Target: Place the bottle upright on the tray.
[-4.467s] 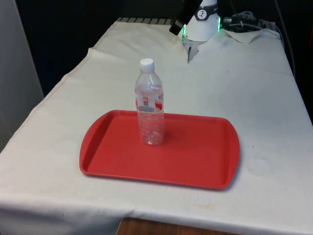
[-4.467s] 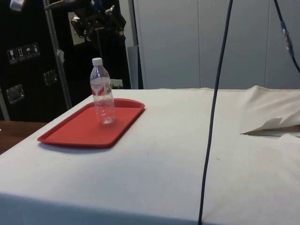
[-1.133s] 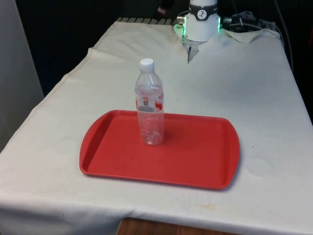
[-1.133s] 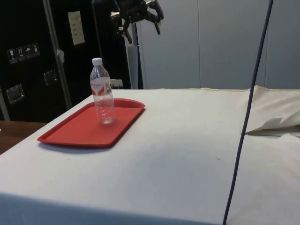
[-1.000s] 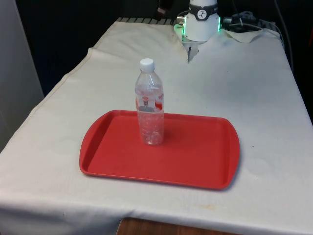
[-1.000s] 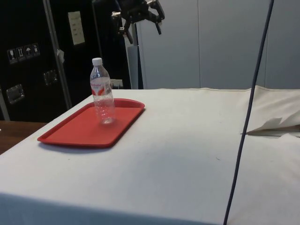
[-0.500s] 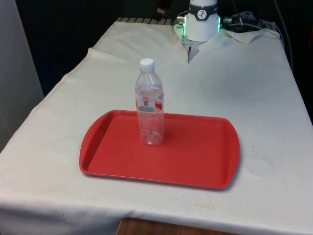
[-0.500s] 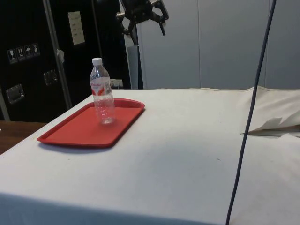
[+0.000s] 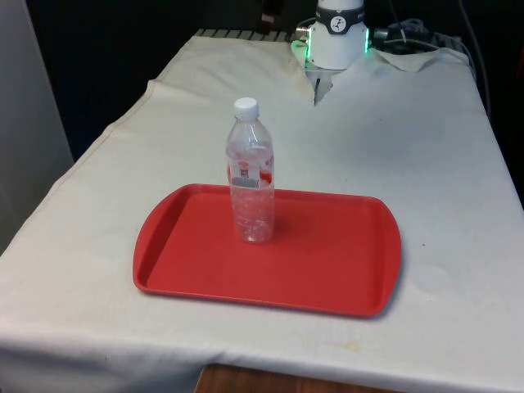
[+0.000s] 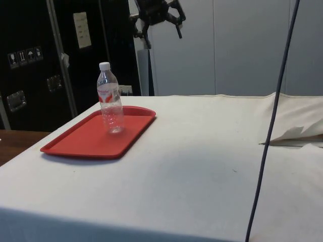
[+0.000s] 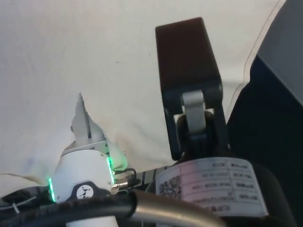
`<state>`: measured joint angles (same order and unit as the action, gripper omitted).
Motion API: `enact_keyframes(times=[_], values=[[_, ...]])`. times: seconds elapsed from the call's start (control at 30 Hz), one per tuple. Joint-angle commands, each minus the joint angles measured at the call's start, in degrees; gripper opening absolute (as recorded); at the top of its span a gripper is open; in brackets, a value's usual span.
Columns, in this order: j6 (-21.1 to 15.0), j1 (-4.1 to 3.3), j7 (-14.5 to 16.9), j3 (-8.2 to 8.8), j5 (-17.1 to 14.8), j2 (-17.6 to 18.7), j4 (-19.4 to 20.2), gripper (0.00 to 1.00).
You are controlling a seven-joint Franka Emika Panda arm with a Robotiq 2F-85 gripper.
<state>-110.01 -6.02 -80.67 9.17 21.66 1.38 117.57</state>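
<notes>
The bottle [image 9: 251, 173] stands upright on the red tray [image 9: 327, 262], with its base resting on the tray floor and its white cap [image 9: 246, 106] at the top. It is a clear plastic bottle with a red and white label [image 10: 105, 93] around its upper body. In the front view the bottle is in the tray's far half, toward the front view's left of the tray's centre, near the far rim but apart from it. The tray lies flat on the desk [image 9: 409, 147], which is covered with a white cloth, and sits toward the near end of the desk in the front view. In the side view the tray [image 10: 81, 141] and the bottle [image 10: 110, 101] are seen against dark cabinets. The pincer [image 10: 160, 20] is raised high above the desk and well apart from the bottle, beyond the tray's far rim in the side view. Its black fingers [image 10: 178, 27] are spread apart and point downward, with nothing between them. In the wrist view one finger [image 11: 187, 61] is seen against the white cloth, and the robot's white base [image 11: 85, 175] lies beneath it. In the front view the same base [image 9: 336, 41] stands at the far end of the desk. A dark cable [image 10: 275, 116] hangs down across the side view, in front of the desk.
</notes>
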Motion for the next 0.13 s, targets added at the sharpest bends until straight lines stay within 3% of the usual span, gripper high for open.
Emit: enact_keyframes(times=[0.0,0.1], values=[[-0.8,0.06,0.5,0.00,-0.5,-0.5,0.5,1.00],[0.0,0.00,0.0,0.00,0.0,-0.1,0.1,1.00]])
